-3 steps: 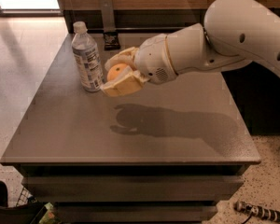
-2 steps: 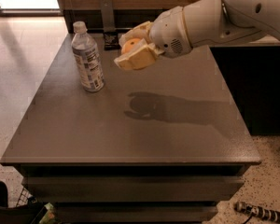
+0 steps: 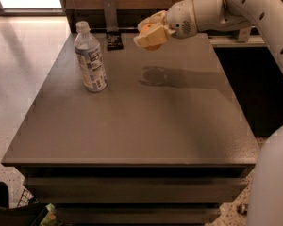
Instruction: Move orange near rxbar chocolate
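**Carry phase, orange held above the far part of the bench.** My gripper [image 3: 149, 34] sits in the upper middle of the frame, raised clear of the bench [image 3: 132, 131]. Its pale fingers [image 3: 153, 39] are closed around the orange [image 3: 147, 28]. Only slivers of orange skin show between and beneath them. The fruit's shadow [image 3: 155, 76] falls on the bench surface lower in the frame, which shows that the load is off the surface.

The rxbar chocolate [image 3: 114, 41] lies flat at the far edge of the bench, to the left of the fingers in the frame and a little lower. Its long axis appears to run toward the back edge, though it is too small for me to be sure. The gap between the held fruit and the bar is short.

The water bottle [image 3: 89, 58] stands upright further left and lower in the frame, beyond the bar from the gripper's side. It therefore does not lie between the fruit and the target.

In my judgement, the coming move is a short shift to the frame's left and a descent. I would set the orange down just to the right of the bar, not on top of it.
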You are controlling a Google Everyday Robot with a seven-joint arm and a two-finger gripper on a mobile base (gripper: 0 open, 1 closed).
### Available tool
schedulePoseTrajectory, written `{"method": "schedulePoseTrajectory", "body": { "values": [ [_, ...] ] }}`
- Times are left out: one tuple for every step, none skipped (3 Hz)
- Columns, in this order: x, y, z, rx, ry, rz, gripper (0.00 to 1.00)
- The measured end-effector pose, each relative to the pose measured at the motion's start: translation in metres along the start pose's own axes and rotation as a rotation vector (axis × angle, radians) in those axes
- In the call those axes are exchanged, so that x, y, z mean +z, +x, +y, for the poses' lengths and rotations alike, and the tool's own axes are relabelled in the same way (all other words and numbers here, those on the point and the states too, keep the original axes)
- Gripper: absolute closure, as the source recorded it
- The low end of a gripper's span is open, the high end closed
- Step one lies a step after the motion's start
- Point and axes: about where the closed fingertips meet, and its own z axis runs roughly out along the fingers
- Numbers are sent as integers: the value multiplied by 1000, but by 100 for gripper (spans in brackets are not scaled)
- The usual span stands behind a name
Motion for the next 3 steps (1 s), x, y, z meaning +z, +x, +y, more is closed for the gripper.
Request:
{"method": "schedulePoseTrajectory", "body": {
  "values": [
    [5, -14, -58, 8, 76, -81, 100],
    [6, -31, -84, -8, 171, -106, 100],
    [0, -56, -92, 10, 319, -71, 100]
  ]
}}
